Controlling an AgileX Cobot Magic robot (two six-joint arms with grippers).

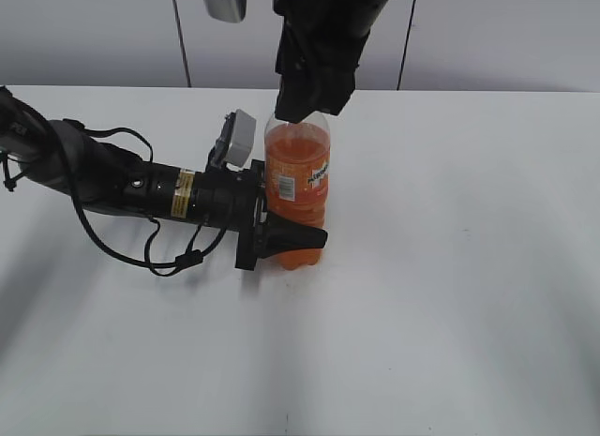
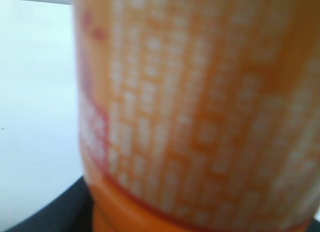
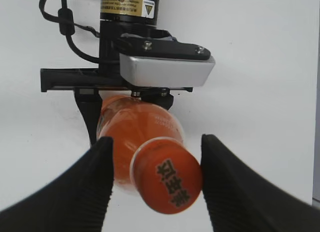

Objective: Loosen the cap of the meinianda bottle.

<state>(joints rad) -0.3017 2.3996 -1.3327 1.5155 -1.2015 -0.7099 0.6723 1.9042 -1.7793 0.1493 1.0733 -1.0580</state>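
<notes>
Cap (image 3: 169,178) btwn parted right fingers (image 3: 97,187), untouched; left fingers (image 1: 292,239) clamping meinianda bottle (image 1: 297,173).

The cap (image 3: 171,181) carries dark Chinese characters on its top, while print on the meinianda bottle (image 1: 297,187) label and the yellow arm sticker (image 3: 128,3) stays illegible.

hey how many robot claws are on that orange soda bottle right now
2. The left claw clamps the bottle low on its body from the side; the right claw straddles the cap from above, its fingers open.
</notes>
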